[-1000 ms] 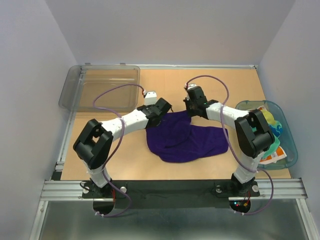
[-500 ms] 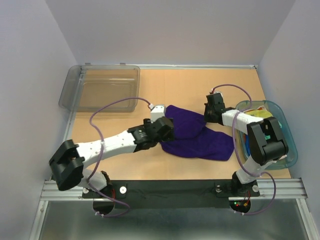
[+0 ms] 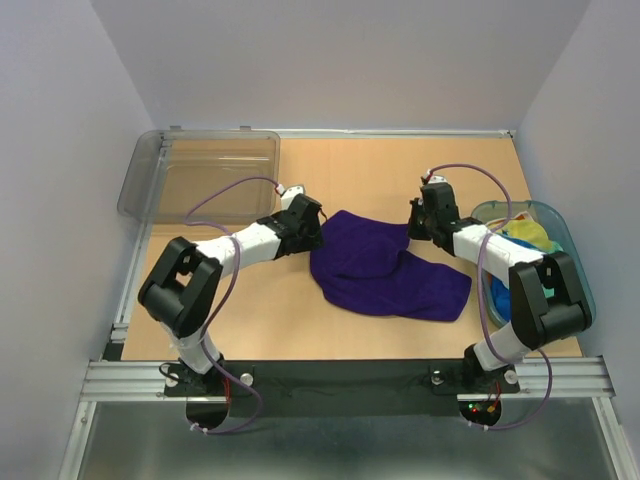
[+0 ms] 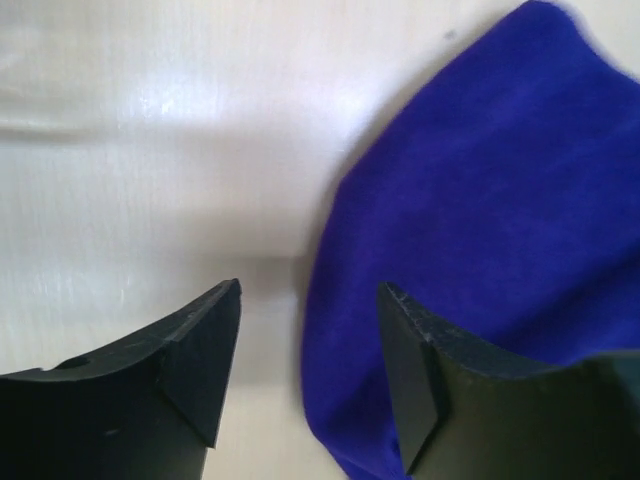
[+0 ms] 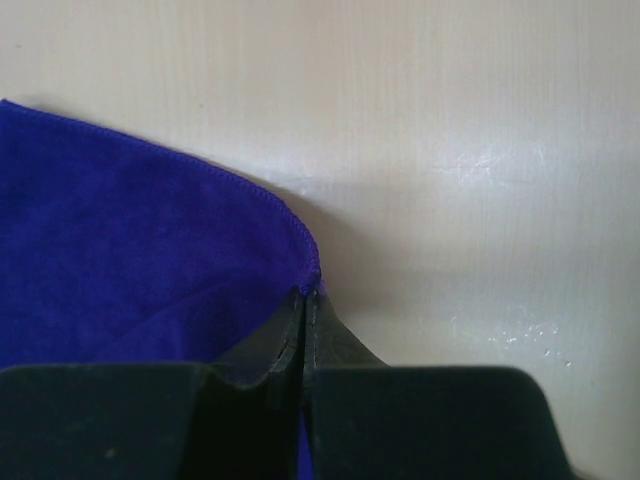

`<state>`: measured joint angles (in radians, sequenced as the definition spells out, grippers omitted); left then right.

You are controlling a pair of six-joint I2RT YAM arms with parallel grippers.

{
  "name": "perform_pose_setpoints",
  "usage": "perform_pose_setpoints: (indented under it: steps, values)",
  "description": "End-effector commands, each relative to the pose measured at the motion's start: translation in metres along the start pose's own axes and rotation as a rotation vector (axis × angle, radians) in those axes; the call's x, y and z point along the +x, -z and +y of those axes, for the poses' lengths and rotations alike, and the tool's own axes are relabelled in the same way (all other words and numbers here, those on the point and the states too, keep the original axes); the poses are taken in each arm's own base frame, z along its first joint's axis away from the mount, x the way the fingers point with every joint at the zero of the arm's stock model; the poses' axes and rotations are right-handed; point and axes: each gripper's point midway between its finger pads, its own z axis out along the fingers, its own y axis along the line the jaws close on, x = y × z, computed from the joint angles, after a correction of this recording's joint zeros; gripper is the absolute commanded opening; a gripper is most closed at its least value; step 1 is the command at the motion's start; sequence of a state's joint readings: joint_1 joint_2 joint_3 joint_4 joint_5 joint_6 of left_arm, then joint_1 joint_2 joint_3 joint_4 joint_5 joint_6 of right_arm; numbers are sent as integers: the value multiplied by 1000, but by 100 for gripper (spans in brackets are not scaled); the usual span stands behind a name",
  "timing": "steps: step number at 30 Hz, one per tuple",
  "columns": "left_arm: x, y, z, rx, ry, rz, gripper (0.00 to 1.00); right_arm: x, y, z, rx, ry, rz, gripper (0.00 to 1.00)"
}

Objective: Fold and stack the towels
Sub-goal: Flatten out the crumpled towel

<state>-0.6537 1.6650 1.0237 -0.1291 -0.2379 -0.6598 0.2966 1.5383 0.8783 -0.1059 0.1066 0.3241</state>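
Changed: the left arm has drawn its elbow back in and the left pincer (image 4: 310, 292) has let go of the purple towel (image 3: 385, 270). The towel has slid a little to the right along with the right pincer (image 5: 305, 297).
Left pincer: released, jaws well apart, over the towel's left edge. One black finger is above bare table, the other above cloth; I cannot tell whether it touches the cloth.
Right pincer: clenched tight, its tips pinching the stitched hem at the towel's far right edge.
Purple towel: soft, fuzzy pile, lying rumpled mid-table between the two pincers. One flap laps over the other, and the left end is rounded.
Table: pale wood-look, smooth, with a faint sheen.
Left arm: elbow bent sharply above its base, forearm reaching right to the towel.
Right arm: elbow raised over the basket (image 3: 583, 290), forearm reaching left and away.
Basket: teal, translucent, oval, at the right edge, with other towels (image 3: 499, 292) bunched inside.
Bin (image 3: 200, 175): clear grey plastic, rectangular, in the far left corner.
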Motion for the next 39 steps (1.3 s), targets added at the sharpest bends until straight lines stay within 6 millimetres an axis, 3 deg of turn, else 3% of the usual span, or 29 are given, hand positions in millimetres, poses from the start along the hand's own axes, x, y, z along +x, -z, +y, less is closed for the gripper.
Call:
perform_pose_setpoints:
  steps: [1, 4, 10, 14, 15, 16, 17, 19, 20, 21, 23, 24, 25, 27, 28, 29, 31, 32, 34, 35, 38, 39]
  values:
    - [-13, -9, -15, 60, -7, 6, 65, -5, 12, 14, -84, 16, -39, 0]
    - [-5, -19, -18, 66, -9, 38, 64, -4, 14, 14, -87, 17, -39, 0]
    - [9, -36, -20, 73, -11, 84, 52, -4, 14, 13, -82, 14, -41, 1]
    - [25, -43, -25, 91, -7, 114, 24, -7, 13, 14, -78, 9, -46, 1]
    - [27, -46, -24, 85, -10, 118, 1, -10, 13, 15, -82, 10, -51, 1]
    - [28, -46, -23, 77, -19, 122, 0, -14, 13, 14, -74, 10, -60, 0]
    - [25, -45, -21, 67, -28, 115, 0, -21, 15, 14, -66, 8, -82, 1]
    - [-15, -26, -23, 30, -62, 2, 0, -51, 25, 16, -53, 28, -158, 1]
    - [-28, -13, -14, -25, -87, -16, 0, -67, 31, 14, -27, 32, -202, 0]
    - [-82, 19, -21, -56, -77, -167, 0, -87, 44, 15, -18, 36, -252, 0]
    - [-121, 60, -14, -124, -133, -255, 0, -138, 72, 17, 11, 41, -381, 0]
    - [-166, 101, -20, -123, -100, -381, 0, -153, 83, 17, 20, 42, -417, 0]
    - [-194, 133, -28, -106, -117, -447, 0, -185, 109, 20, 25, 42, -503, 0]
    - [-223, 180, -31, -78, -101, -538, 0, -212, 138, 23, 21, 39, -586, 0]
    - [-228, 198, -36, -56, -112, -559, 0, -227, 160, 24, 19, 45, -642, 0]
    - [-243, 231, -41, -14, -101, -617, 0, -246, 184, 26, 9, 42, -705, 0]
    - [-248, 261, -48, 38, -106, -658, 0, -263, 216, 29, -3, 56, -776, 1]
    - [-248, 287, -56, 97, -101, -690, 0, -275, 247, 29, -16, 76, -843, 1]
    - [-246, 314, -64, 163, -101, -727, 0, -282, 277, 30, -30, 111, -903, 0]
    - [-241, 338, -69, 227, -98, -751, 0, -285, 303, 30, -46, 115, -953, 0]
    - [-231, 368, -77, 324, -99, -777, 0, -288, 347, 33, -87, 169, -1037, 0]
    - [-224, 383, -78, 380, -100, -781, 0, -287, 373, 32, -104, 176, -1085, 1]
